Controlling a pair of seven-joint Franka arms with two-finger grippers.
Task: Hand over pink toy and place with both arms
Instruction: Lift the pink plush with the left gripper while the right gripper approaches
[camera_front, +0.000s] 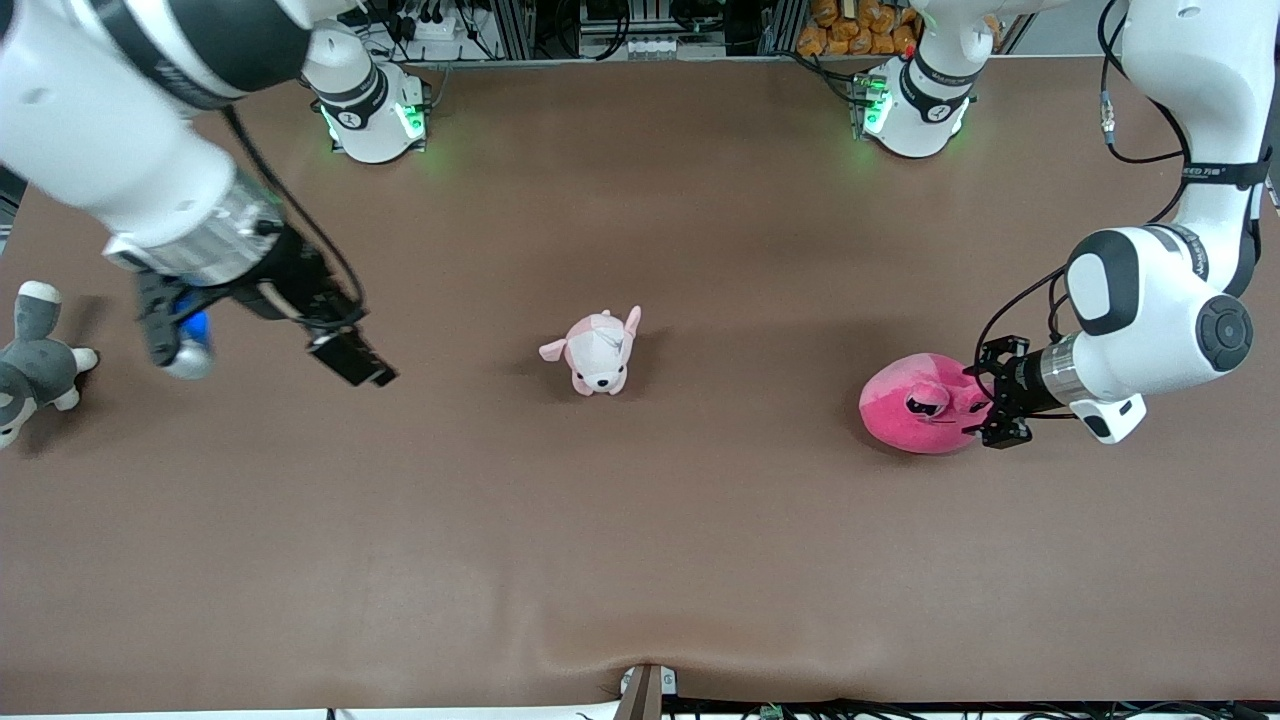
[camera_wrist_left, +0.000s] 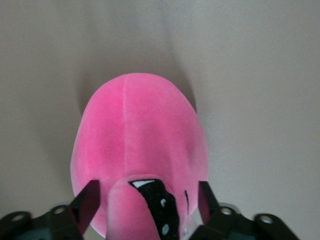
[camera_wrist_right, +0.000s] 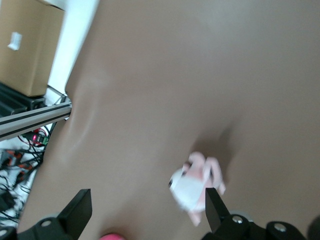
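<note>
The pink toy (camera_front: 920, 405) lies on the brown table toward the left arm's end, its droopy black eyes facing up. In the left wrist view it (camera_wrist_left: 140, 140) fills the middle of the picture. My left gripper (camera_front: 980, 400) is low at the toy's end and open, one finger (camera_wrist_left: 89, 200) on each side of the toy (camera_wrist_left: 150, 200). The fingers do not squeeze it. My right gripper (camera_front: 365, 368) hangs open and empty in the air over the right arm's end of the table (camera_wrist_right: 147, 210). A sliver of the pink toy (camera_wrist_right: 112, 236) shows in the right wrist view.
A small pale pink-and-white dog plush (camera_front: 597, 352) stands at the table's middle and shows in the right wrist view (camera_wrist_right: 195, 187). A grey-and-white plush animal (camera_front: 30, 365) lies at the table's edge at the right arm's end.
</note>
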